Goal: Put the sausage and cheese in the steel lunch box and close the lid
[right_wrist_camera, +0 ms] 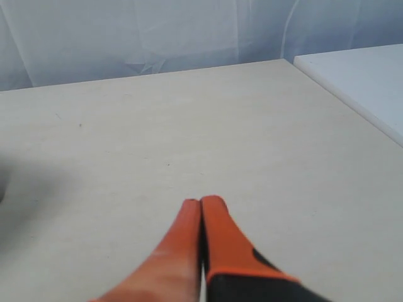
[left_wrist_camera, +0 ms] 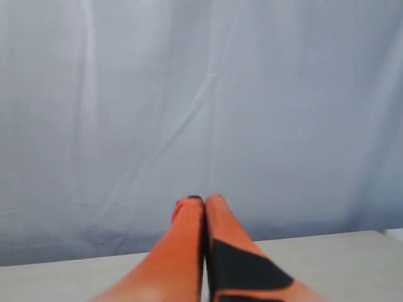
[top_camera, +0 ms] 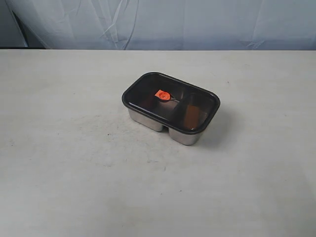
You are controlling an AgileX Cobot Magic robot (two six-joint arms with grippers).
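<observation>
My left gripper (left_wrist_camera: 203,200) and right gripper (right_wrist_camera: 200,201) were pinched shut on nothing, well apart from the steel lunch box (top_camera: 186,138). Its lid (top_camera: 173,104) sat flush on top, so the job looked finished. I couldn't make out the sausage or cheese through it.

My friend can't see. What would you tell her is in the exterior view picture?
A shiny steel lunch box sits on a pale table with its dark see-through lid on top, a small orange valve in the lid's middle. A pale cloth hangs behind the table.
</observation>
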